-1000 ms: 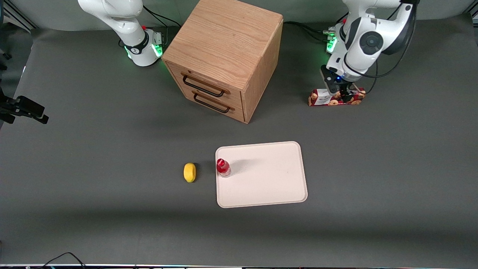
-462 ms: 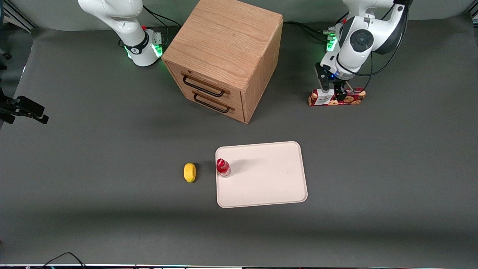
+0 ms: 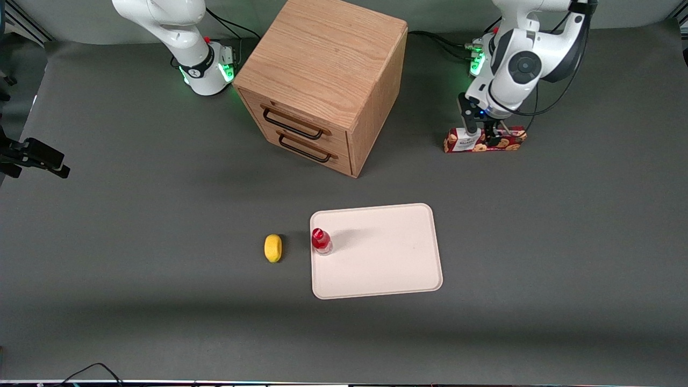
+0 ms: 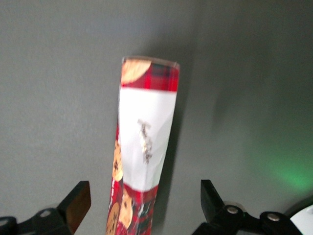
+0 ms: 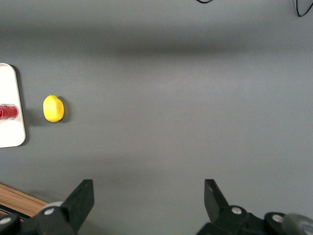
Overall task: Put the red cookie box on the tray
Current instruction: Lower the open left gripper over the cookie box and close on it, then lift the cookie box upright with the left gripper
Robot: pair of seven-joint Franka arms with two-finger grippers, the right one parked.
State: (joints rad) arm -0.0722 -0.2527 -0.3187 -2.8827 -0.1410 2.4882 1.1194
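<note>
Front view: the long slim red cookie box [image 3: 485, 141] lies flat on the grey desk [image 3: 134, 215] near the working arm's base, its long axis running parallel to the desk's edge at the arm bases, with the white label patch at the end nearer the wooden two-drawer cabinet [image 3: 322, 80]. The left arm's gripper [image 3: 482, 130] hangs directly over the box, about mid-length. The flat cream-white rectangular tray [image 3: 381, 269] sits well apart, nearer the front camera; a small red-capped bottle [image 3: 321, 241] stands at its edge toward the parked arm, with a yellow lemon-shaped object [image 3: 273, 248] just beside it on the desk. Most of the tray surface is bare, and the desk between box and tray is unobstructed. Left wrist view: the box [image 4: 144, 161] runs lengthwise between the two fingertips [image 4: 78, 200], which stand wide apart, one on each long side, with clear gaps and no contact. The coming grasp likely calls for a straight descent, then closing across the narrow width. Right wrist view: the tray's edge [image 5: 12, 132], bottle [image 5: 7, 111], lemon-shaped object [image 5: 53, 108] and a corner of the cabinet.
</note>
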